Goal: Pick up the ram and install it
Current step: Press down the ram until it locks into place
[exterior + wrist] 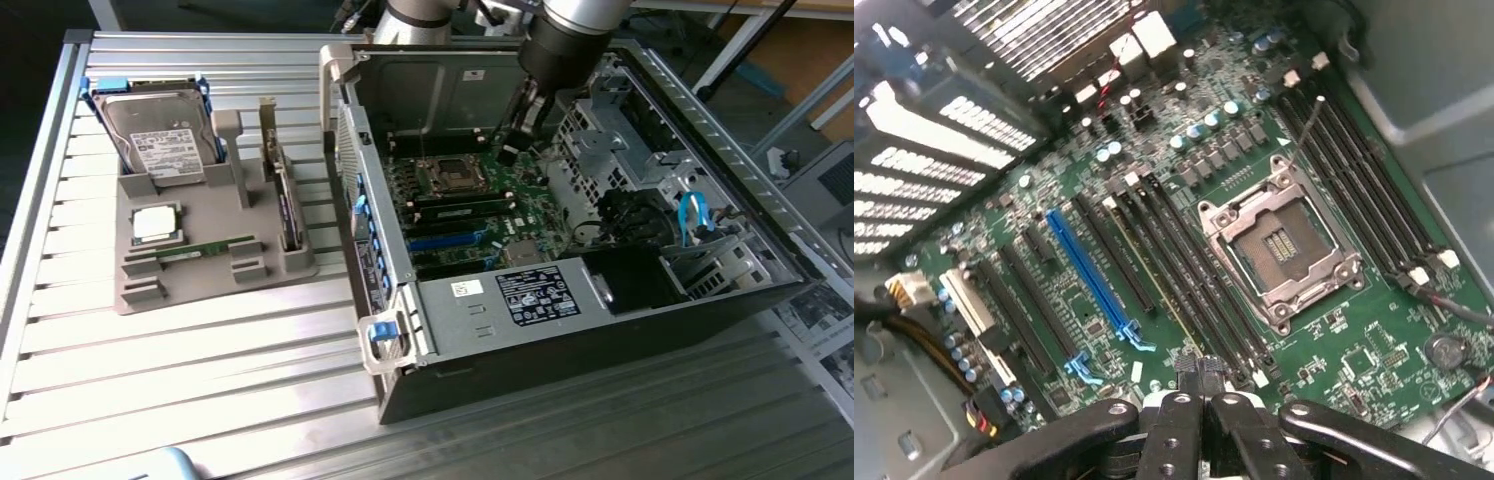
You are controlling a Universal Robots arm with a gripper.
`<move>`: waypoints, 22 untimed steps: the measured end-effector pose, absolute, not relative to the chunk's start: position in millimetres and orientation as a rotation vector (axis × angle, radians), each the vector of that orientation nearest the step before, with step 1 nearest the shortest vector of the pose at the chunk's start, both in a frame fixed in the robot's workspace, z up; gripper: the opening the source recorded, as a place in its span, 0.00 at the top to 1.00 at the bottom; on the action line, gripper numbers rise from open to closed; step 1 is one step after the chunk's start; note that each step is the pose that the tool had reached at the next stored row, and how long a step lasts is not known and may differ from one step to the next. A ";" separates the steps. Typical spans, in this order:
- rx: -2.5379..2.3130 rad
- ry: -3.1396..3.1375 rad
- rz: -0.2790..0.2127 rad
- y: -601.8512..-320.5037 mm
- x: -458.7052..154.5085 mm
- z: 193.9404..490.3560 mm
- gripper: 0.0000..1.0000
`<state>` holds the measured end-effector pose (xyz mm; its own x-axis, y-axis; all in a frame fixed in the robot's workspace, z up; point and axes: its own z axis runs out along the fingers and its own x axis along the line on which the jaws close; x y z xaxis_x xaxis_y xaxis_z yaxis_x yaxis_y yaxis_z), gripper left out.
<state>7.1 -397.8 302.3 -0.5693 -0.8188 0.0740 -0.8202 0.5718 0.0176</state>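
One ram (461, 211) stands on edge in a black memory slot next to the empty CPU socket (447, 175). From the wrist it shows as a thin pale line (1154, 275) running along the slot. My gripper (509, 150) hangs inside the open computer case, above the motherboard and near the end of that slot. Its black fingertips (1192, 378) are pressed together, shut, with nothing visible between them (1199, 372). A second, alike ram (207, 248) stands on edge in the grey fixture outside the case.
The grey fixture (200, 290) at the exterior view's left also carries a silver hard drive (160, 140), a square CPU chip (156, 222) and an upright card (280, 190). Case walls (441, 80), a drive cage and blue cables (691, 215) surround the arm. A blue slot (1089, 275) lies beside the memory slots.
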 end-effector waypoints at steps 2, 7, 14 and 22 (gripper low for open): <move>1.379 -2.740 0.027 -397.8 7.1 302.2 0.89; 1.283 -2.786 0.023 -397.8 7.1 302.0 0.89; 1.125 -2.852 0.017 -397.8 7.1 301.7 0.89; 0.949 -2.915 0.010 -397.8 7.1 301.3 0.89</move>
<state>7.1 -397.8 301.3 -0.8057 -0.5877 0.0741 -0.5882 0.8085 0.0175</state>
